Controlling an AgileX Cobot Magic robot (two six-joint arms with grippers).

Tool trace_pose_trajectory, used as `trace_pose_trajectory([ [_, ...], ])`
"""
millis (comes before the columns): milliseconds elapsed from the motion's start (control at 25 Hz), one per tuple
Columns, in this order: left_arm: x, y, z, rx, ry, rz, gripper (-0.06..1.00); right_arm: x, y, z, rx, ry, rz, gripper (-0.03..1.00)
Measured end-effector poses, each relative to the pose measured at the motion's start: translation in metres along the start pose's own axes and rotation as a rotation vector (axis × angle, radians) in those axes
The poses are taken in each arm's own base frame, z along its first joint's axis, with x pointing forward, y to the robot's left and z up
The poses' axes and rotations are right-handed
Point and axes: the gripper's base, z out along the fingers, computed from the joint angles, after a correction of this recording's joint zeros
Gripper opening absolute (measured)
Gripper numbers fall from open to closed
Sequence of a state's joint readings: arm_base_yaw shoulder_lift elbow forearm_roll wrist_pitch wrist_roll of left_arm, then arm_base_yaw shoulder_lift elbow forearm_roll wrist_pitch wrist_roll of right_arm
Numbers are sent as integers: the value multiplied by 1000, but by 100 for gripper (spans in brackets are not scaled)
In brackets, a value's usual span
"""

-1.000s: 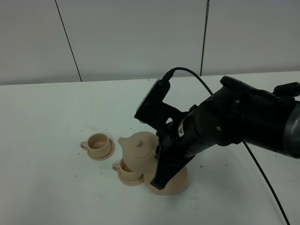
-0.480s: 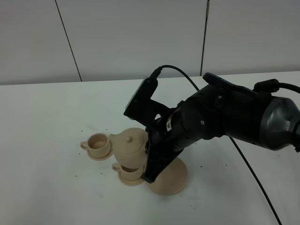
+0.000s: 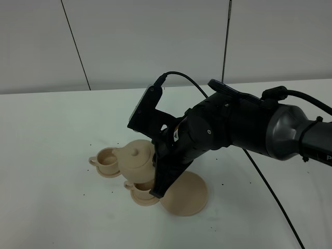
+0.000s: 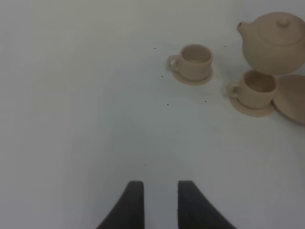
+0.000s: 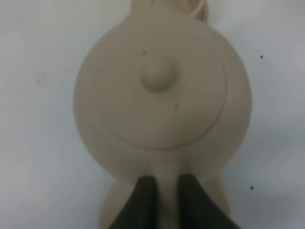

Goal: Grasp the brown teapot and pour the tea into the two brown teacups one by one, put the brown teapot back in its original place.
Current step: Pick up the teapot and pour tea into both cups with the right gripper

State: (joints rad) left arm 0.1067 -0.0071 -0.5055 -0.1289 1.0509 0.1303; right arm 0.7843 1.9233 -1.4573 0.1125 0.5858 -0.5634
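Right gripper [image 5: 164, 198] clamped tight on loop handle of brown teapot [image 3: 136, 158]. Pot sits lower centre-left in high view, held clear of large saucer [image 3: 188, 197], spout reaching over left teacup [image 3: 105, 159]. Second teacup [image 3: 140, 191] just below pot. Left gripper [image 4: 156, 200] has fingers narrowly apart, empty, over white table [image 4: 71, 119].

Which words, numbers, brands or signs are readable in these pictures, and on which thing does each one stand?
No text can be read in full.
Small sticker on the right arm: too small and blurred to read.
White mark on the same arm at the picture's edge: cut off, not readable.
On the teapot, far cup, near cup and big saucer: nothing written.
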Motion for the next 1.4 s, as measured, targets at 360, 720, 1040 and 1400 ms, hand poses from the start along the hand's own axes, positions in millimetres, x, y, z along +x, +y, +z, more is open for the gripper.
trace_pose_trajectory([
  [360, 0, 0, 0, 0, 0, 0, 24, 7, -13, 4, 7, -2, 35, 10],
  [720, 0, 0, 0, 0, 0, 0, 24, 4, -15, 7, -14, 1, 8, 10],
  [1040, 0, 0, 0, 0, 0, 0, 24, -13, -21, 8, -55, 8, -17, 10],
  [1400, 0, 0, 0, 0, 0, 0, 24, -10, -19, 12, -82, 36, -45, 10],
])
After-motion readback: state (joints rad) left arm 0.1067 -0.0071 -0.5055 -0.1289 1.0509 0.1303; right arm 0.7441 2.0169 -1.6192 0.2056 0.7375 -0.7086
